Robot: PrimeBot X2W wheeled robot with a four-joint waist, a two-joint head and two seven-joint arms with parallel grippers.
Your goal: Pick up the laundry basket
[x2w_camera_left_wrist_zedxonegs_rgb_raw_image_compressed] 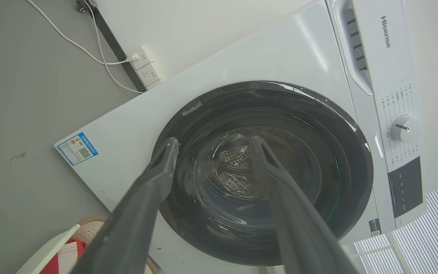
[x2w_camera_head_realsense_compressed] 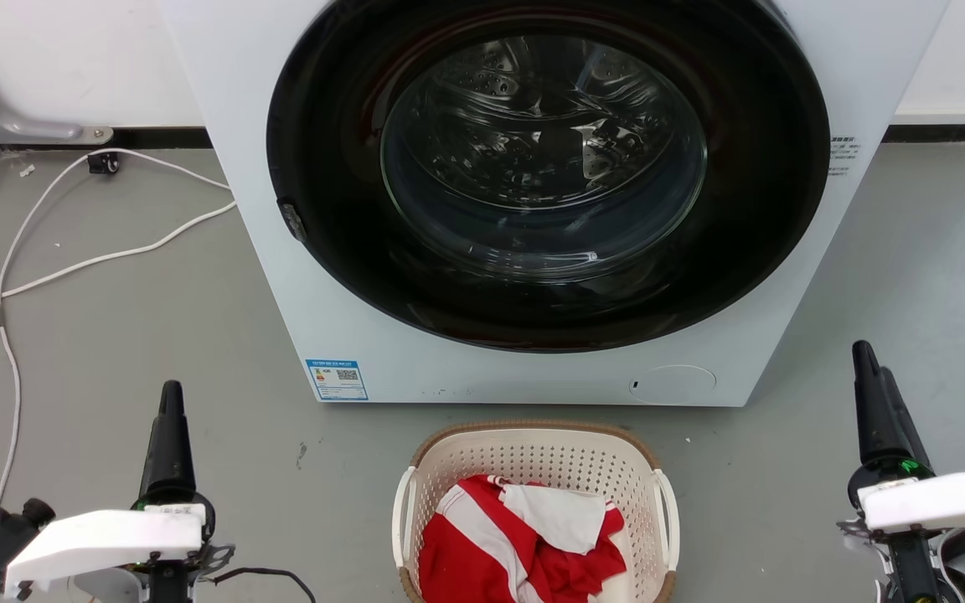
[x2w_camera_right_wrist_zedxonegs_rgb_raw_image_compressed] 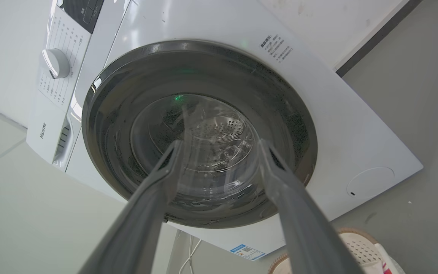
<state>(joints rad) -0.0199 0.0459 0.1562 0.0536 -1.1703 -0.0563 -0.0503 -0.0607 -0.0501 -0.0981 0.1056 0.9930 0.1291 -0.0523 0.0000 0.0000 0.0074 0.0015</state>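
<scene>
The laundry basket [x2w_camera_head_realsense_compressed: 533, 465] sits on the grey floor [x2w_camera_head_realsense_compressed: 156, 335] low in the middle of my head view, just in front of the white washer [x2w_camera_head_realsense_compressed: 348, 310] and apart from it by a strip of floor. Inside it lies a bundle of red and white cloth [x2w_camera_head_realsense_compressed: 491, 544], heaped against the near wall. Its 2 white handles are on its left and right sides, and the brown rim runs round the far edge.

My left gripper [x2w_camera_head_realsense_compressed: 171, 394] hangs at the lower left, fingers pointing toward the washer, well apart from the basket and touching nothing. Along my left wrist, that gripper [x2w_camera_left_wrist_zedxonegs_rgb_raw_image_compressed: 214, 141] stands wide, its 2 fingers parted with the dark round door [x2w_camera_left_wrist_zedxonegs_rgb_raw_image_compressed: 280, 171] showing between them; the basket [x2w_camera_left_wrist_zedxonegs_rgb_raw_image_compressed: 48, 253] peeks in at the bottom left corner.

My right gripper [x2w_camera_head_realsense_compressed: 872, 362] hangs at the lower right, also clear of the basket and holding nothing. Along my right wrist it [x2w_camera_right_wrist_zedxonegs_rgb_raw_image_compressed: 219, 144] is spread wide too, the door glass [x2w_camera_right_wrist_zedxonegs_rgb_raw_image_compressed: 203, 152] between its fingers, and the basket [x2w_camera_right_wrist_zedxonegs_rgb_raw_image_compressed: 359, 245] shows at the bottom right edge.

A white cable [x2w_camera_head_realsense_compressed: 72, 268] snakes over the floor to the left of the washer, and a blue label [x2w_camera_head_realsense_compressed: 337, 379] is stuck low on the washer's front.
</scene>
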